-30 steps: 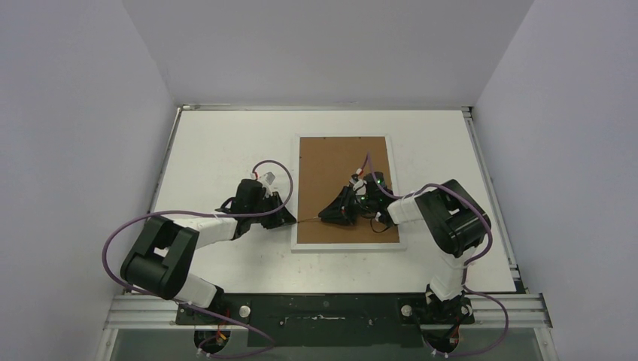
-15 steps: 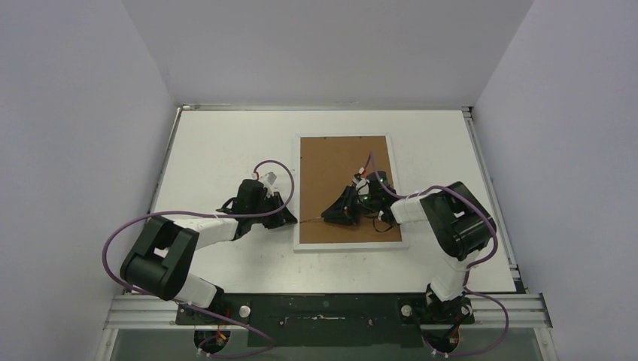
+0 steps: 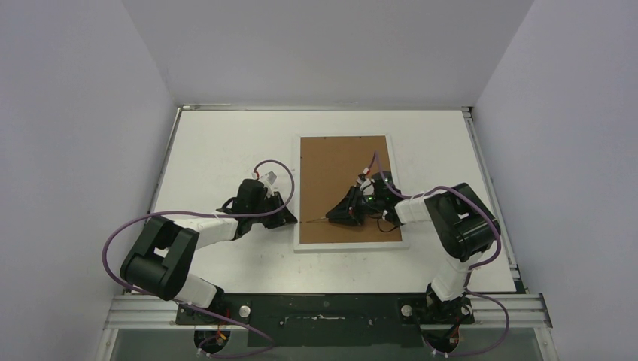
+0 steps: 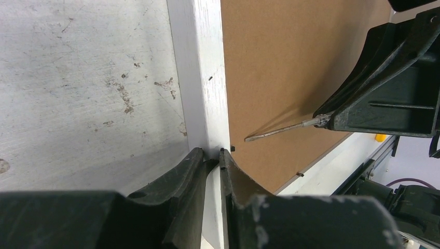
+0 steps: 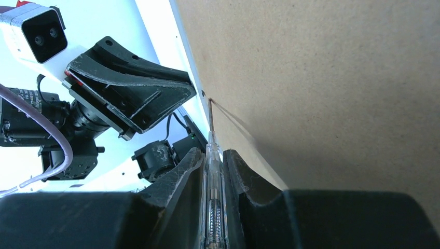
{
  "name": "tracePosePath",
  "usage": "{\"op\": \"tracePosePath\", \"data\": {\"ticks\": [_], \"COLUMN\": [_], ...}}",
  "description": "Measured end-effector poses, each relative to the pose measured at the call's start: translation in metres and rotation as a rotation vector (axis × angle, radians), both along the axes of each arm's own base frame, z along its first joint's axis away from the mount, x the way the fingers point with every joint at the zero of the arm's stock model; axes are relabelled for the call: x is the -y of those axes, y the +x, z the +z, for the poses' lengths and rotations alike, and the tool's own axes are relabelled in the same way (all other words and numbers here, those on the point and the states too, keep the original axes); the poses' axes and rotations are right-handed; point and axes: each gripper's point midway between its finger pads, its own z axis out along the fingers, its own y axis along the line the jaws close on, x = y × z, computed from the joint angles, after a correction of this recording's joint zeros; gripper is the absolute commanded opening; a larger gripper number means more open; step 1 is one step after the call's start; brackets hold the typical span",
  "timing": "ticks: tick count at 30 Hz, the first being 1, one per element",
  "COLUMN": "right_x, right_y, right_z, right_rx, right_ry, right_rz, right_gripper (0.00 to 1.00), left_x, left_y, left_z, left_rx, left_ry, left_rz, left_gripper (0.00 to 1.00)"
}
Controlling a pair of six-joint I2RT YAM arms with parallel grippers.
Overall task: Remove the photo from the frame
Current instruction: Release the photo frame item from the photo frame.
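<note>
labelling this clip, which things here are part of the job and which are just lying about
Part of the job:
frame, back up, left end effector clamped on its edge
brown backing board
screwdriver in the right end effector, tip near the board's left edge
the photo is not visible

Just there:
table
purple arm cables

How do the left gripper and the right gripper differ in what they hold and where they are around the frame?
The left gripper pinches the white border of the frame, while the right gripper clamps a thin screwdriver. The left gripper sits at the frame's left edge, above the table; the right gripper hangs over the brown backing panel, screwdriver tip aimed toward that edge. Both are black, jaws shut on something.
</note>
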Motion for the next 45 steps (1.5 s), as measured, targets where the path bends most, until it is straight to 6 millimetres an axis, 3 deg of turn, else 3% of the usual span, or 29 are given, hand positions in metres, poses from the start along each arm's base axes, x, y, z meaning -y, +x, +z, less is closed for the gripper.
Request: {"op": "tracePosePath", "data": {"ticks": [12, 45], "right_x": [-0.012, -0.007], "right_y": [-0.006, 0.003], "right_z": [-0.002, -0.002], "right_rx": [-0.033, -0.100], "right_ry": [0.016, 0.043], "right_rz": [0.012, -0.098], "right_gripper": [0.05, 0.05], "left_x": [0.000, 0.002], "left_y": [-0.001, -0.001], "left_z": [-0.001, -0.001], "left_rx": [-0.006, -0.007], "left_ry": [0.000, -0.007], "left_rz": [-0.003, -0.009], "left_gripper": [0.18, 0.17]}}
